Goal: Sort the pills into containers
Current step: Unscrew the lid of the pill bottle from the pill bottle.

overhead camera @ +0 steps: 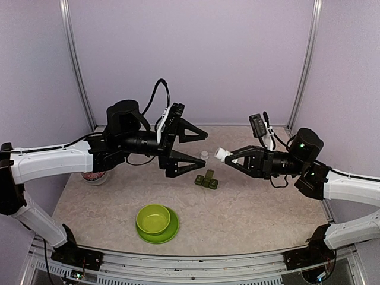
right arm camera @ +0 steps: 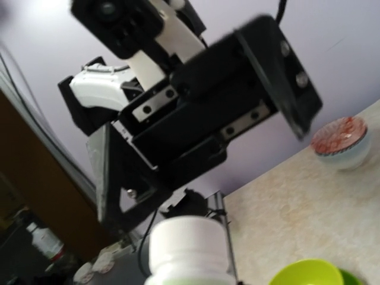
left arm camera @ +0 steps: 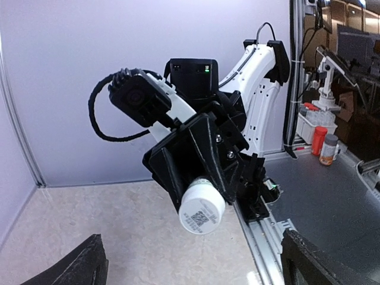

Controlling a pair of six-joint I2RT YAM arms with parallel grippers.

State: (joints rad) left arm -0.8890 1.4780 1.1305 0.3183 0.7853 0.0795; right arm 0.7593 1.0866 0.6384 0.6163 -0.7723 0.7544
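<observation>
Just beyond the small dark green three-compartment plastic pill box (overhead camera: 206, 179) on the tabletop (overhead camera: 267, 208), right end effector (overhead camera: 236, 157) pinches a white plastic pill bottle (overhead camera: 221, 154) pointed at the wide-spread left end effector (overhead camera: 202, 152), so step looks like opening the bottle, next needing the left one closed on its free end.

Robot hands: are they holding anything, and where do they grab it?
The right gripper holds a white bottle by its rear body, with its white end poking out in front. The left gripper is open and empty.
</observation>
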